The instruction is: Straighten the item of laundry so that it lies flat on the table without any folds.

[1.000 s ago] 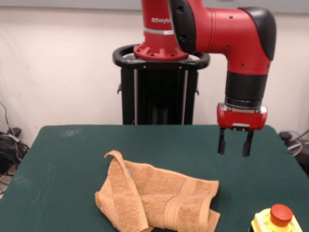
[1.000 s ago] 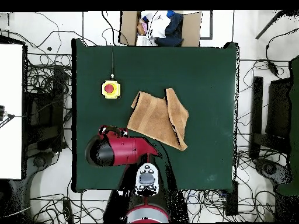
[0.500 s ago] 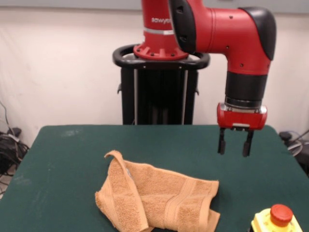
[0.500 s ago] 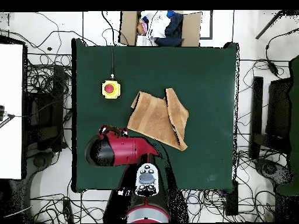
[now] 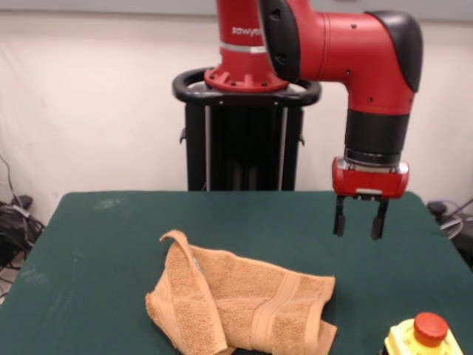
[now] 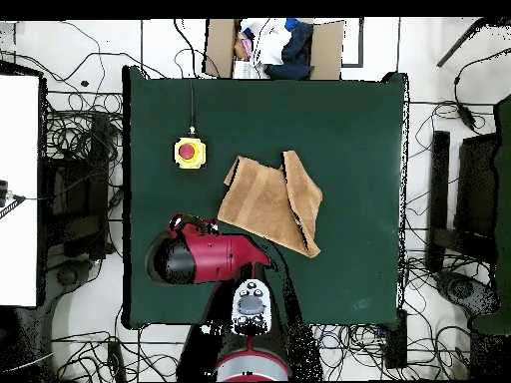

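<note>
An orange-tan towel lies on the dark green table, with its left side folded over and a raised flap at the fold. A flat woven band crosses it near the right end. From above, the towel sits mid-table with a folded strip along its right side. My gripper hangs open and empty above the table, up and to the right of the towel, not touching it. In the overhead view the red arm hides the gripper.
A yellow box with a red button stands near the towel's right end; overhead, the button box has a cable running to the far edge. A cardboard box of clothes sits beyond the table. Cables ring the table.
</note>
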